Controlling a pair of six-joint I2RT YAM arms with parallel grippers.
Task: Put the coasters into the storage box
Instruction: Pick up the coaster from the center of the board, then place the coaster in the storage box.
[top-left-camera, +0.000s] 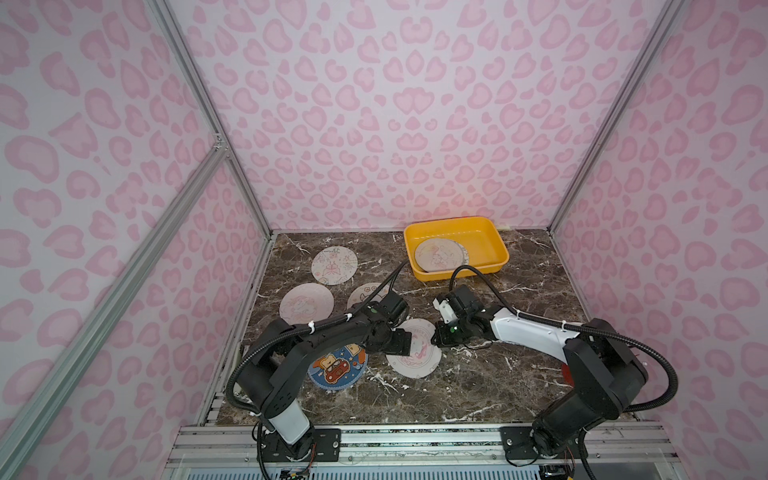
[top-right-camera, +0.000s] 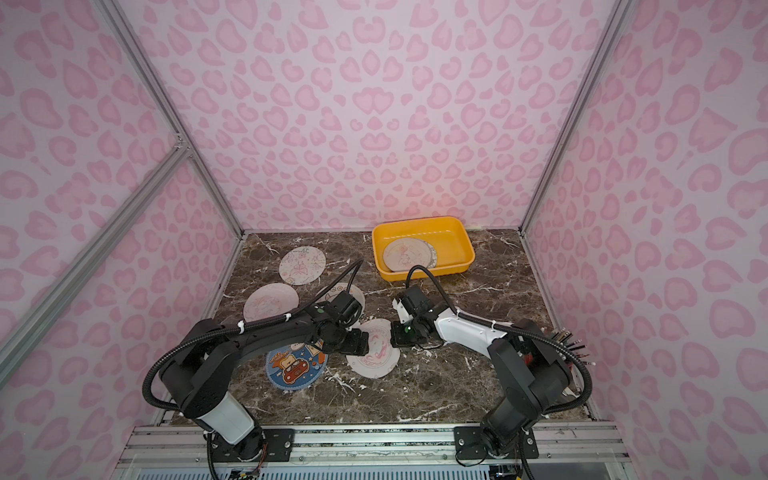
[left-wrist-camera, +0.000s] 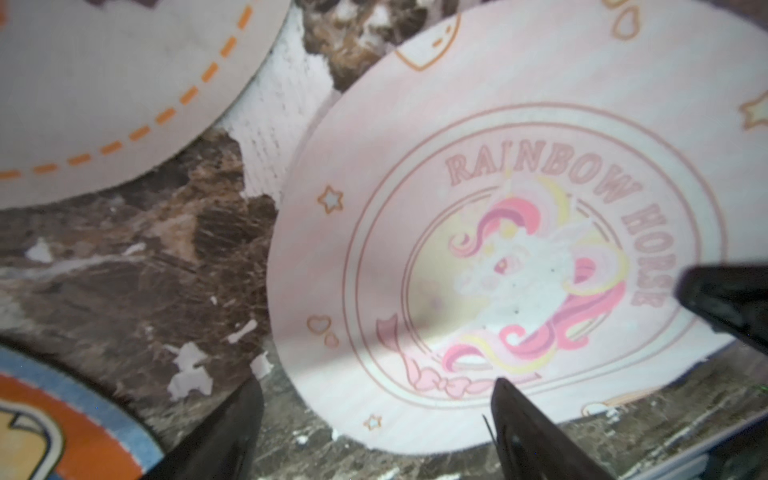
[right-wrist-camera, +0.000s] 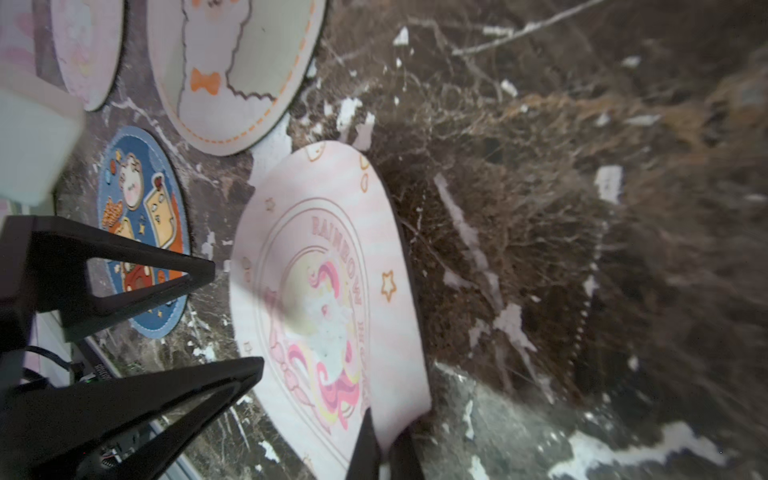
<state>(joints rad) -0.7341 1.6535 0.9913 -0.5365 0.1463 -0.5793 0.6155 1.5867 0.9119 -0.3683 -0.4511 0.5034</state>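
Closest to the front lies the blue coaster (top-left-camera: 337, 368), flat on the desk (top-left-camera: 478, 382) and partly hidden under the left arm (top-left-camera: 332, 328). Just beside it is the horse coaster (right-wrist-camera: 328, 291). The right jaws are shut tight on its thin edge, and that side looks lifted a little off the desk. The left jaws are wide open and hold nothing. They sit close by the other side of the same coaster.

The grip is only a small pinch on the rim. If the arm moves fast, the horse coaster could slip out and drop. It could also flop down and drag on the desk. If the left jaws stay where they are, the coaster may bump them and twist loose.

Further back, the butterfly coaster (top-left-camera: 334, 265) and two more pale ones lie on the desk. Farthest away is the storage box (top-left-camera: 482, 245), with a couple of coasters (top-left-camera: 438, 254) inside at one end. Carried too low, the horse coaster could hit the near wall of the box or end up leaning on the rim.
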